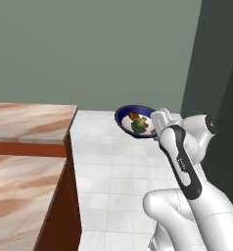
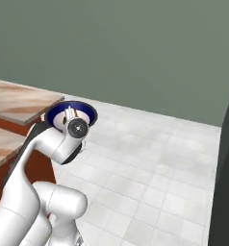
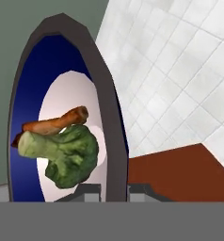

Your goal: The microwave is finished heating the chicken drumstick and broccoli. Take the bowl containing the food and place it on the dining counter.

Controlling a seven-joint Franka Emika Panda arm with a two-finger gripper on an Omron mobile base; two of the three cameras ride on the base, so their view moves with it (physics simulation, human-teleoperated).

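Observation:
The dark blue bowl (image 1: 124, 117) hangs tilted in the air over the tiled floor, and my gripper (image 1: 154, 126) is shut on its right rim. In the white inside lie the green broccoli (image 1: 138, 127) and the brownish chicken drumstick (image 1: 134, 116). The hand view shows the bowl (image 3: 111, 117) edge-on, with the broccoli (image 3: 69, 157) under the drumstick (image 3: 55, 123) and my gripper (image 3: 115, 189) pinching the rim. From the right base view the bowl (image 2: 85, 109) sits just behind my hand, close to the dining counter (image 2: 15, 101). The dining counter (image 1: 30, 122) lies left of the bowl. The microwave is out of view.
Light tiled floor (image 1: 113, 186) spreads below the bowl and arm. A grey-green wall (image 1: 89, 49) closes the back. A dark tall panel (image 1: 221, 73) stands at the right. The counter's red-brown wood side (image 1: 64, 206) drops beside the floor.

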